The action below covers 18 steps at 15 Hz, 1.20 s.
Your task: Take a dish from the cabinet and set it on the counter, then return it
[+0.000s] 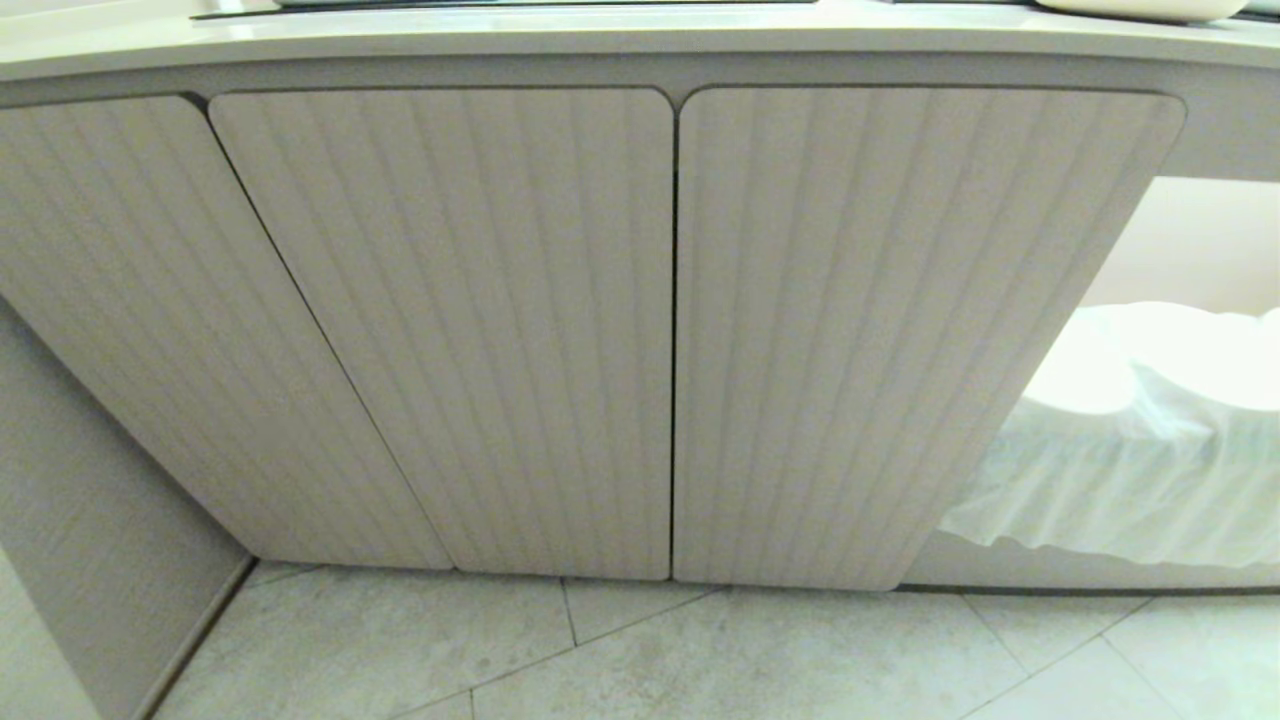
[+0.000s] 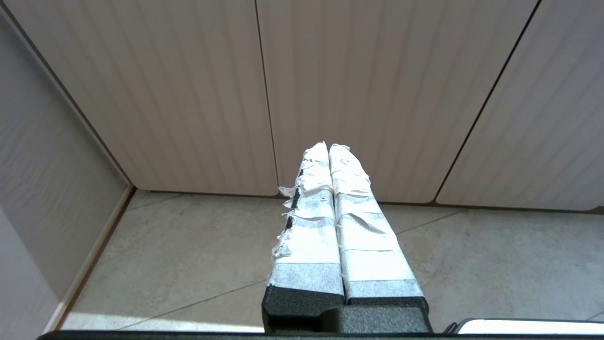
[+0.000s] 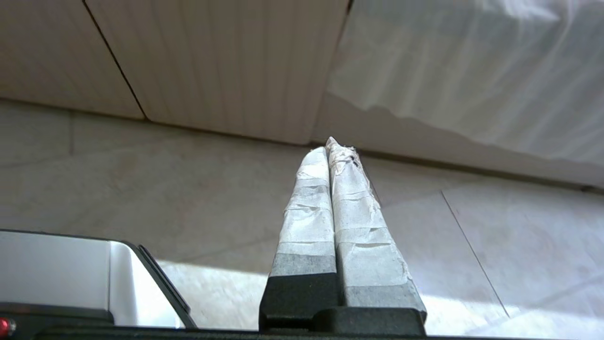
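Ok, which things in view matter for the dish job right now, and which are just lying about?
For the job:
- cabinet, doors all shut
- counter above it
- left gripper, shut, empty, facing the doors
- right gripper, shut, empty, low over the floor
- dish: not in view

Lying about:
- white cloth right of the cabinet
- tiled floor
- pale object on the counter, mostly cut off

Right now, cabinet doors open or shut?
Shut. In the head view the cabinet doors sit flush, with only thin dark seams between them and no interior showing.

cabinet (image 1: 670,330) interior hidden behind closed doors, counter (image 1: 600,40) cropped at top edge
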### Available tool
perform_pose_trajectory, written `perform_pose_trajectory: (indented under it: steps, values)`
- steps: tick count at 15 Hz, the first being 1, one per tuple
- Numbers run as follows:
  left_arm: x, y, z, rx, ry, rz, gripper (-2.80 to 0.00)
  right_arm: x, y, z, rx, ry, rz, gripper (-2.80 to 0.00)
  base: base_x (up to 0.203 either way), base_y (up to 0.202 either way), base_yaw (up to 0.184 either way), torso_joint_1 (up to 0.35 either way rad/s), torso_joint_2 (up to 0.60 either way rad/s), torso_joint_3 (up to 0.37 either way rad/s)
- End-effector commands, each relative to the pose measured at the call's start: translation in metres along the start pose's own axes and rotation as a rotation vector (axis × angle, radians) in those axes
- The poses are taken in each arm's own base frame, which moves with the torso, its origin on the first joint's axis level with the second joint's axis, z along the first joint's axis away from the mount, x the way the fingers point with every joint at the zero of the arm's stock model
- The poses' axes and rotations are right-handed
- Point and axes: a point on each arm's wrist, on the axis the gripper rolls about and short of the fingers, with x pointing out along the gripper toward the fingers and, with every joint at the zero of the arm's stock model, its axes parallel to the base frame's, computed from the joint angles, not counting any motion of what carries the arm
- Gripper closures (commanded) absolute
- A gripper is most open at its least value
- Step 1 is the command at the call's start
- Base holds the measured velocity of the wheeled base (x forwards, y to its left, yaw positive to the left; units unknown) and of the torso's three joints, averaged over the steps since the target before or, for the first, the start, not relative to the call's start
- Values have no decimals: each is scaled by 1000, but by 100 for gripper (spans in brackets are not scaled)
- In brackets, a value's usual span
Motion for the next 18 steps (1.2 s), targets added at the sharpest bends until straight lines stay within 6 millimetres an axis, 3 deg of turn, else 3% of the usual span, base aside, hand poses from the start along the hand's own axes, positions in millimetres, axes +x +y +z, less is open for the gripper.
perform_pose_trajectory:
  steps: [1,4,18]
  values:
    - [0,0,0,0,0,0,0,-9,0,-4,6,-114,-2,0,0,0,0,0,0,0]
    - [0,0,0,0,0,1,0,-15,1,-8,8,-193,-10,0,0,0,0,0,0,0]
    - [0,0,0,0,0,0,0,-15,1,-8,11,-194,-9,0,0,0,0,0,0,0]
